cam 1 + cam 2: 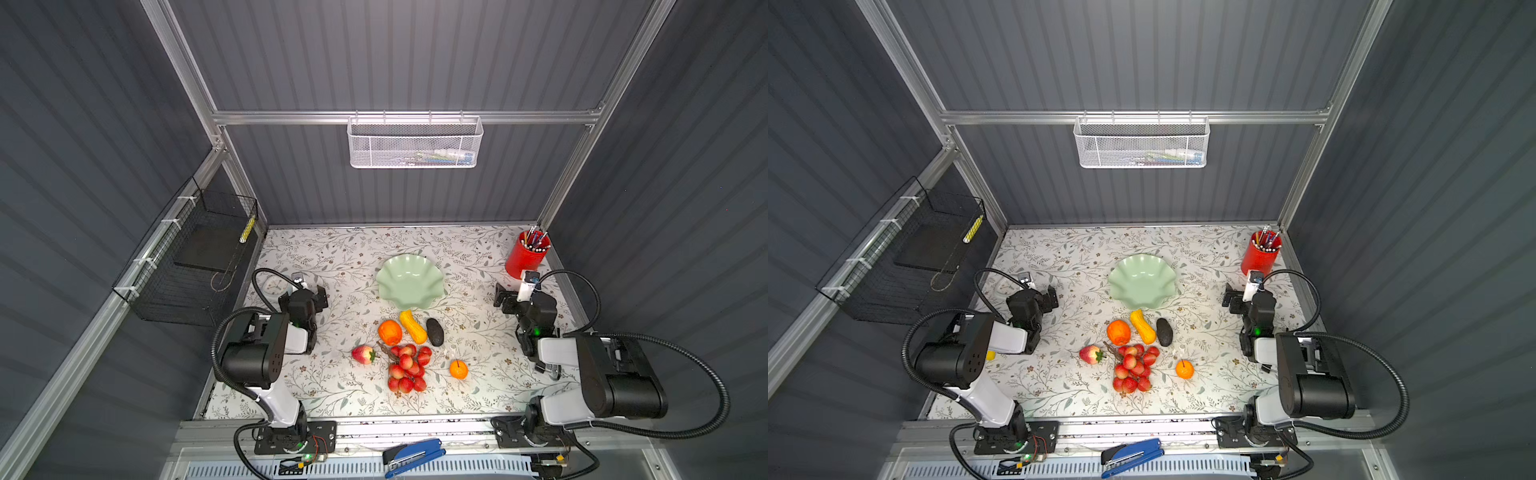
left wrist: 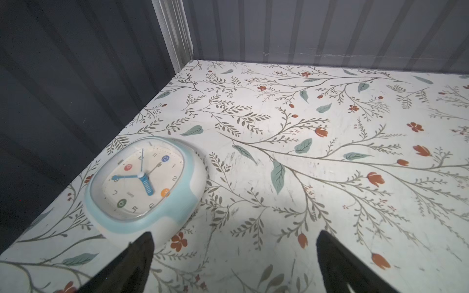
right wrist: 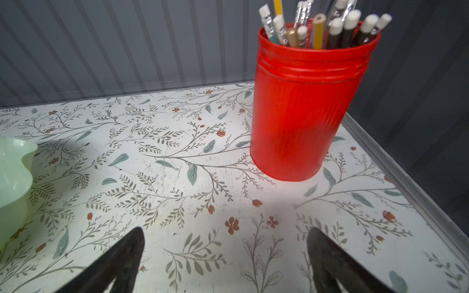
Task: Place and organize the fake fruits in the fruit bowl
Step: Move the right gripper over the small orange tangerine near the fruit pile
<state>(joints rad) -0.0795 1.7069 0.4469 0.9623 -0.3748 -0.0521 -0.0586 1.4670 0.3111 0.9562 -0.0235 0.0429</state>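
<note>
Left arm (image 1: pixel 253 357) and right arm (image 1: pixel 615 374) alike: bulky black joint housings, white links, a ribbed black cable (image 1: pixel 726 401), a small green light (image 1: pixel 537 331); left end effector (image 2: pixel 234 232) and right end effector (image 3: pixel 226 228) show dark tapered fingers (image 2: pixel 137 258)

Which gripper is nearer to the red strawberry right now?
Left. The left gripper is back-left of the strawberry in a top view; the right gripper is far off to its right, near the red pen cup.
</note>
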